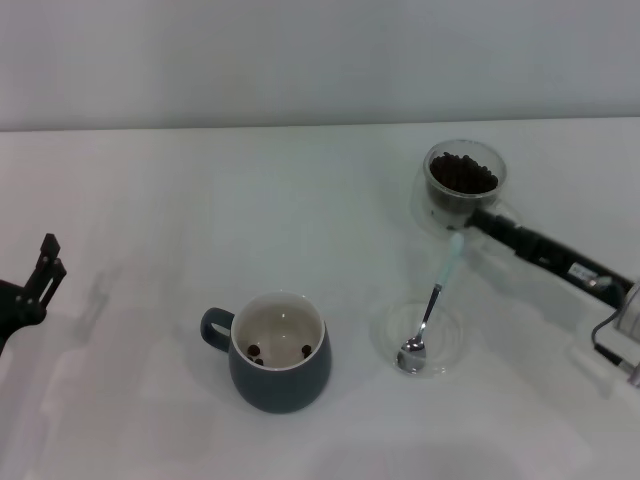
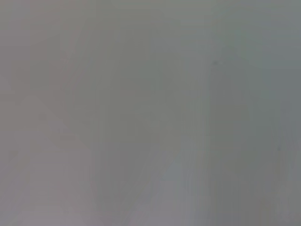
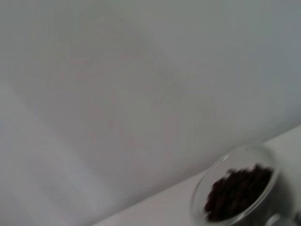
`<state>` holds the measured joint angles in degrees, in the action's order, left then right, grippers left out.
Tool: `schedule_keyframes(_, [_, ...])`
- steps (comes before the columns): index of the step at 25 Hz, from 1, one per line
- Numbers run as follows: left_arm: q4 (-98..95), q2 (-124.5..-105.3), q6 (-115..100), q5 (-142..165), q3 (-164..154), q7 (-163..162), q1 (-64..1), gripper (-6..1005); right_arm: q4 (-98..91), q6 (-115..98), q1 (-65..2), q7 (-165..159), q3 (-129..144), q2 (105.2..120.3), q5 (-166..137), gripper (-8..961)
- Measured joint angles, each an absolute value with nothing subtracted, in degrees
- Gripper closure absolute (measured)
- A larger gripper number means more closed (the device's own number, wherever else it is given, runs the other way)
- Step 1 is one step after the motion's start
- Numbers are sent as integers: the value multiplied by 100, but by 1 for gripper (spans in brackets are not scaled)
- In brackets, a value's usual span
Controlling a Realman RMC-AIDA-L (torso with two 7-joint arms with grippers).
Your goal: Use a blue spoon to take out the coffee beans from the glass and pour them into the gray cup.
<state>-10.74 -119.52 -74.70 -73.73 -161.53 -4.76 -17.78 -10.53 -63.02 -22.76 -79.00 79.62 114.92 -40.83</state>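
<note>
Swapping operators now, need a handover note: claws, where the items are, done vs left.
Left claw: parked at the table's left edge, holding nothing.
Right claw: at the glass, by the tip of the blue spoon handle.
Spoon bowl rests on the clear saucer, handle angled up toward the glass.
Glass is far right, still heaped with coffee beans.
Gray cup is front centre with a few beans inside.
Left: just pull the right claw back.
</note>
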Motion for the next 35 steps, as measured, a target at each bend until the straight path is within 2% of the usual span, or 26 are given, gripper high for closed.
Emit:
schedule_keyframes(2, [-1074,-11947,-7470,-7379,-16153,-477,-1758,174,-1056,-6261,-2245,-7887,7781,11434,-4067,401])
schedule_keyframes(7, [-1073,-11945,-7487,-7383,-16157,-490,-1749,174,-1147,-6260,-2038,-7425,6908,11334,-4060,305])
schedule_keyframes(13, [-1047,-11944,-7478,-7383,-16165,-662,-1752,175,-1314,-6325,-1965,-4504,5566,11517,-4018,189])
schedule_keyframes(20, [-1089,-11945,-7524,-7440,-16141,-881,-1781,174,-676,-6354,-2351,-1262,5465,11563,-2899,180])
schedule_keyframes(35, [-1119,-11962,-7462,-7674,-16146,-1265,-1801,172,-397,-5720,-2853,-1171,5476,11599,-2822,180])
